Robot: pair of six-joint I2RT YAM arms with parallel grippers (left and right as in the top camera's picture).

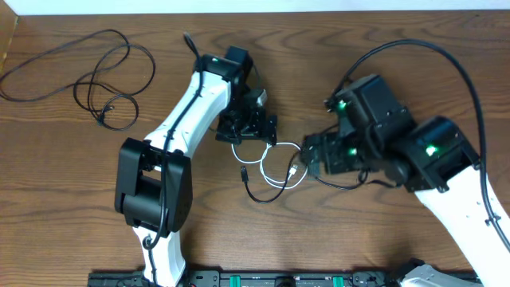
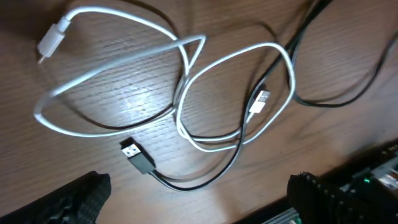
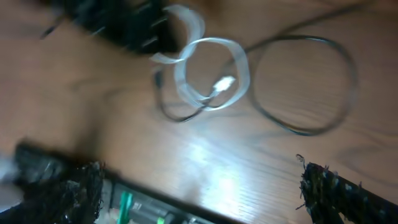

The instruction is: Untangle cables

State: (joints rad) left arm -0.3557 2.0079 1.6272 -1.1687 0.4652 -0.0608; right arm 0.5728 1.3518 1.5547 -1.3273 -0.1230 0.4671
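We find the left gripper [image 1: 255, 137] and right gripper [image 1: 312, 157] both spread wide and holding nothing, either side of the white cable [image 2: 53, 38] looped through one black cable [image 2: 142, 160] mid-table [image 1: 64, 183], the other black cable [image 1: 102, 112] coiled well apart at the far left

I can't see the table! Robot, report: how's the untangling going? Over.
Left gripper, right gripper open, empty. White cable and one black cable tangled mid-table. Other black cable apart, far left.

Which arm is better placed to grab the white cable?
Likely the left arm: its open jaws frame the white cable close ahead. From the right arm, the cable lies farther off.
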